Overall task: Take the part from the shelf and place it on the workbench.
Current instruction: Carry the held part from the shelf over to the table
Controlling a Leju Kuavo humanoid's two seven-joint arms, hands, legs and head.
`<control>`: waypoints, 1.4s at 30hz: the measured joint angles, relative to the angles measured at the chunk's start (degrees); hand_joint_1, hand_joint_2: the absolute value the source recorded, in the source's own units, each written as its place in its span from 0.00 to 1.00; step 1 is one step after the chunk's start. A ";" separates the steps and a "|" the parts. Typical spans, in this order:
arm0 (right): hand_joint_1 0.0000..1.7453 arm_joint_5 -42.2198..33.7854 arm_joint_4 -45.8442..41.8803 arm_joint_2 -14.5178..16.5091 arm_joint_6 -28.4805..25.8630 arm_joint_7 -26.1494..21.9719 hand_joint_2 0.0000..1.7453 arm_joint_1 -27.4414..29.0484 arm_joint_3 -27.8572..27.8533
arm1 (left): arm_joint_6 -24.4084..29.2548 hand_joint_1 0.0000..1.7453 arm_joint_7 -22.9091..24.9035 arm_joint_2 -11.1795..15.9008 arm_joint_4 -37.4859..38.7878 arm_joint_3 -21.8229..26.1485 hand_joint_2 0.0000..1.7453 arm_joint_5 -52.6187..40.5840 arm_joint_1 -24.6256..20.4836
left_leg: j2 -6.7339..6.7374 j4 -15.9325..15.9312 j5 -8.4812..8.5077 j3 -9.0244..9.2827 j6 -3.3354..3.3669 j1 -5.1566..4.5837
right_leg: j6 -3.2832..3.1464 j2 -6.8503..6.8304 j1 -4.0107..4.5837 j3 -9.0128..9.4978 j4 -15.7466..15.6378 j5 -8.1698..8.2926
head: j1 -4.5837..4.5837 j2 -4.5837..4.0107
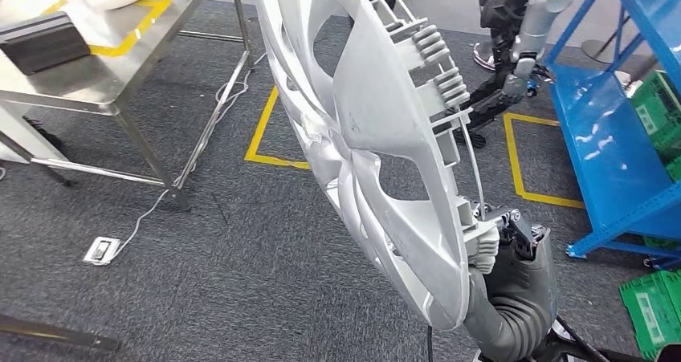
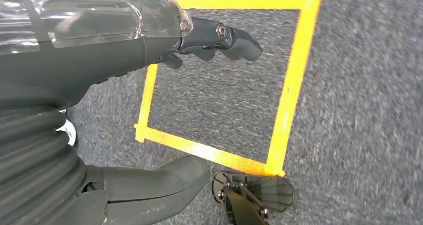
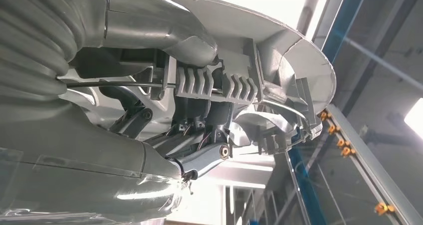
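The part is a large silver wheel cover [image 1: 377,137] with ribbed clips along its rim, standing on edge and tilted in front of me. My right hand [image 1: 514,250] grips its lower rim from below at the lower right. In the right wrist view the thumb [image 3: 164,30] and the darker fingers [image 3: 199,155] clamp the rim of the cover [image 3: 279,65] by its clips and wire ring. My left hand [image 2: 149,40] hangs over the floor with its fingers [image 2: 234,38] apart and nothing in them. The steel workbench [image 1: 120,65] stands at the upper left.
A blue shelf [image 1: 610,153] stands at the right with green crates [image 1: 654,306] beside it. Another robot [image 1: 522,33] is at the upper right. Yellow tape squares [image 1: 514,161] mark the grey carpet. A cable and floor socket [image 1: 100,250] lie near the workbench leg.
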 joint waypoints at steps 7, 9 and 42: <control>1.00 -0.01 -0.23 -0.14 0.01 0.01 1.00 -0.22 -0.01 | 0.00 0.00 -0.34 -0.40 -0.03 0.01 1.00 -0.07 0.13 | -4.34 0.12 0.57 -0.85 -1.01 0.02 | -2.29 3.39 0.77 5.94 -15.58 7.50 | -0.02 0.00; 1.00 -0.01 -0.29 -0.15 0.00 0.02 1.00 -0.24 -0.01 | 0.00 0.00 -0.32 -0.42 -0.03 0.02 1.00 -0.07 0.23 | -0.98 1.65 -0.70 -1.78 -1.43 -0.19 | -2.48 1.99 0.62 6.34 -16.57 8.05 | -0.42 0.00; 1.00 -0.43 -0.89 -0.16 0.17 0.05 1.00 -0.87 -1.37 | -0.08 0.00 -0.22 -0.55 -0.07 -0.04 1.00 -0.14 0.03 | 2.21 9.16 -4.76 -5.86 -2.19 0.46 | -2.60 0.06 0.48 6.40 -17.27 8.70 | -0.83 0.00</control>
